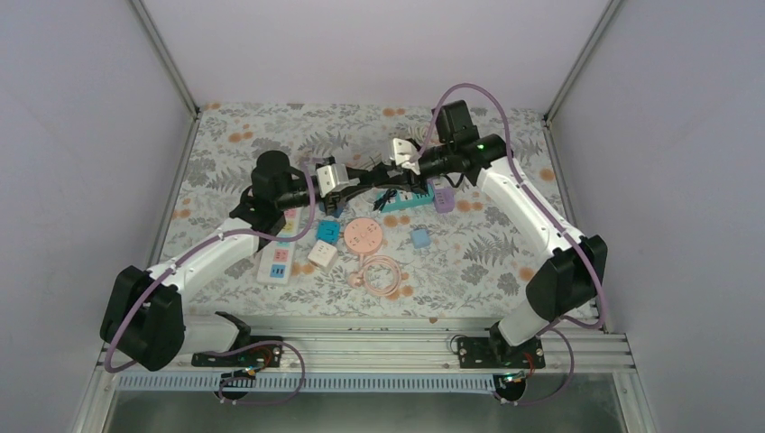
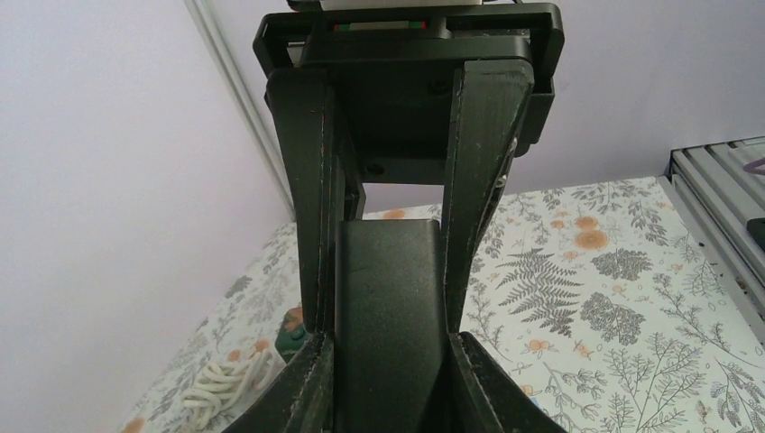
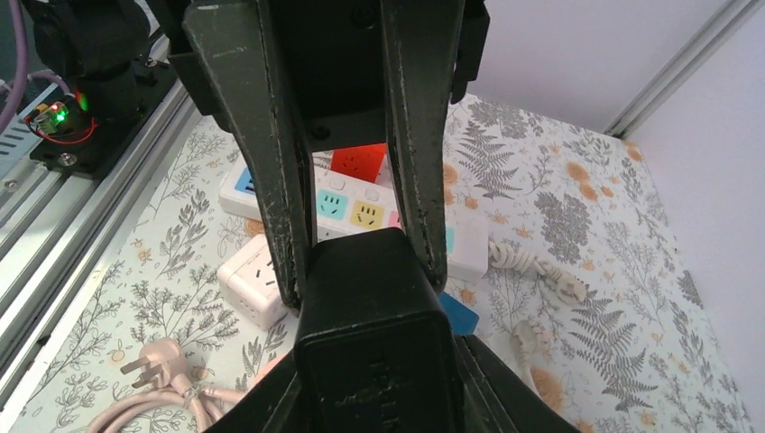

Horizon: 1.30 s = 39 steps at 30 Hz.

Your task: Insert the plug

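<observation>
Both grippers meet above the middle of the table and are shut on one black block, the plug [image 1: 374, 178], from opposite ends. My left gripper [image 1: 354, 183] clamps it, as the left wrist view [image 2: 388, 343] shows, with the block [image 2: 388, 289] between its jaws and the right arm's fingers [image 2: 478, 180] reaching in from above. My right gripper [image 1: 395, 171] holds the other end [image 3: 377, 352]; the block's end face [image 3: 374, 379] fills the lower part of that view. A thin black cable [image 1: 388, 198] lies below. A white power strip [image 3: 361, 209] with coloured sockets lies underneath.
On the floral table lie a teal strip [image 1: 410, 200], a purple block [image 1: 444, 198], a white strip [image 1: 280, 254], a white cube socket [image 1: 322, 255], blue cubes [image 1: 327, 232], a pink round socket [image 1: 364, 235] and a pink cable [image 1: 383, 275]. A white coiled cable [image 2: 225, 383] lies near the back wall.
</observation>
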### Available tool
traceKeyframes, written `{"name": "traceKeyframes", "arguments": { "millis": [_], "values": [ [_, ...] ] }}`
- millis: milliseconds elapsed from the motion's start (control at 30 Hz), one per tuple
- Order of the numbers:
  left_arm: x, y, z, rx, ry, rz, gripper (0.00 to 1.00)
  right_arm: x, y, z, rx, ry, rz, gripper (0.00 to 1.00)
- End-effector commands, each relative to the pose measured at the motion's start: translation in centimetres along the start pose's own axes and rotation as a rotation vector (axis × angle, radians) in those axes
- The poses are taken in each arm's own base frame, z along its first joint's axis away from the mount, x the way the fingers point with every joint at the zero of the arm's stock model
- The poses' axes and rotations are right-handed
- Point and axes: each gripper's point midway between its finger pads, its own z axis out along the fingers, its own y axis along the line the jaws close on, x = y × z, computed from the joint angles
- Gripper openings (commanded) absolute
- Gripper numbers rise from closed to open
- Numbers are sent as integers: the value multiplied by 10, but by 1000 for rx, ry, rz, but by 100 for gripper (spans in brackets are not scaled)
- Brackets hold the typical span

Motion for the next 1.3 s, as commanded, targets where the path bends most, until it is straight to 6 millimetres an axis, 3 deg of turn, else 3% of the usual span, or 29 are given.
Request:
{"name": "traceKeyframes", "arguments": {
  "millis": [0,67,100,200,333,433,633,767,1067,1267],
  "values": [
    [-5,7,1,-16,-14,19,19,-27,9,-5,-52,-102,-74,32],
    [-5,8,1,-18,-11,7,22,-29,9,-5,-58,-106,-82,30],
    [-5,9,2,-18,-7,1,24,-28,9,-5,-64,-103,-87,23],
    [-3,14,3,-33,13,-40,43,-23,9,-4,-80,-68,-86,5],
    [0,29,0,-127,48,-109,76,-1,-3,-6,-20,50,-51,3],
    [-3,38,-12,-221,57,-134,85,24,-20,-18,77,178,8,3],
    [-7,57,-48,-474,23,-232,88,81,-46,-49,260,471,119,3],
    [-9,68,-74,-630,8,-312,88,117,-51,-58,311,621,175,3],
    [-25,71,-109,-770,-2,-417,88,190,-47,-23,208,756,238,3],
    [-45,65,-125,-787,-3,-383,88,214,-56,-1,148,774,258,3]
  ]
}}
